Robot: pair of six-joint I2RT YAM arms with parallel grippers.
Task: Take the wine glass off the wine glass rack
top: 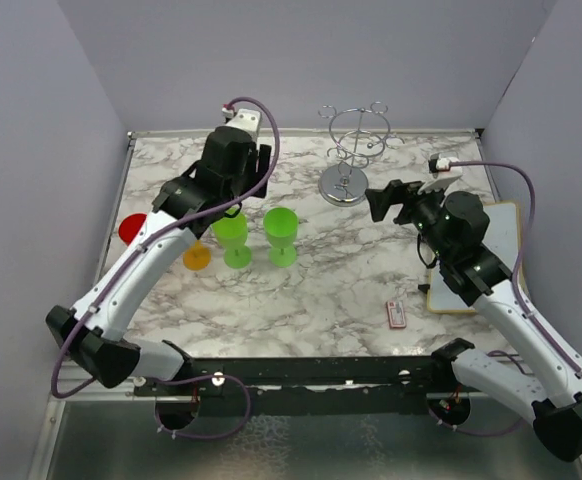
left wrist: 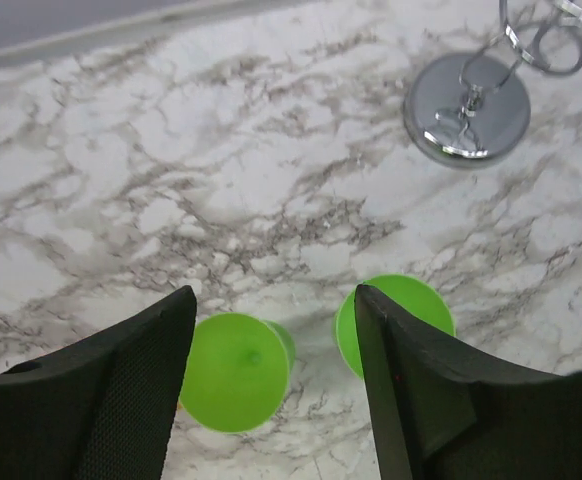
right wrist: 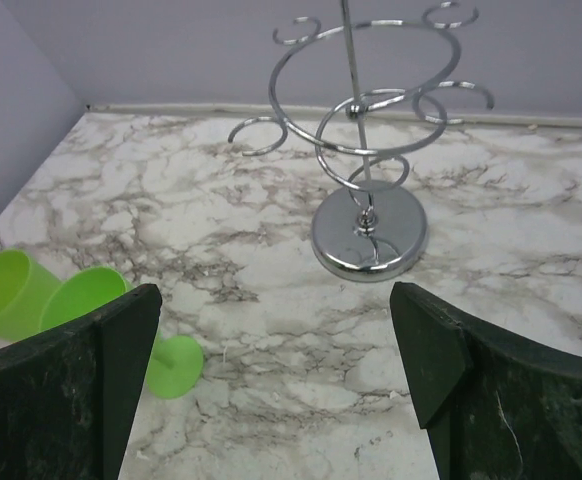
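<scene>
The wine glass (top: 233,232), bright green, stands upright on the marble table (top: 351,290), left of centre and well apart from the wine glass rack (top: 343,186). Its long axis is vertical, foot on the surface and mouth facing up. The left wrist view looks straight down into its bowl (left wrist: 236,372), which shows only bare green inside. A second green glass (top: 281,230) stands just beside it on the rack side, also upright with its mouth up. The two do not touch, and in the left wrist view its rim (left wrist: 403,300) is partly hidden behind one finger. The rack stands at the far centre of the table, its stem vertical on the round chrome base (right wrist: 369,238) and its wire loops spread out at the top. The left gripper (left wrist: 273,295) hangs directly above the wine glass with its jaws parted wider than the bowl, gripping nothing. The right gripper (right wrist: 274,290) points at the rack base from the right and is spread wide with nothing between the fingers. An orange object (top: 197,259) and a red object (top: 129,228) lie left of the glasses, partly hidden by the left arm. A white board (top: 503,235) lies at the right edge. A small red-and-white item (top: 397,315) lies near it.
</scene>
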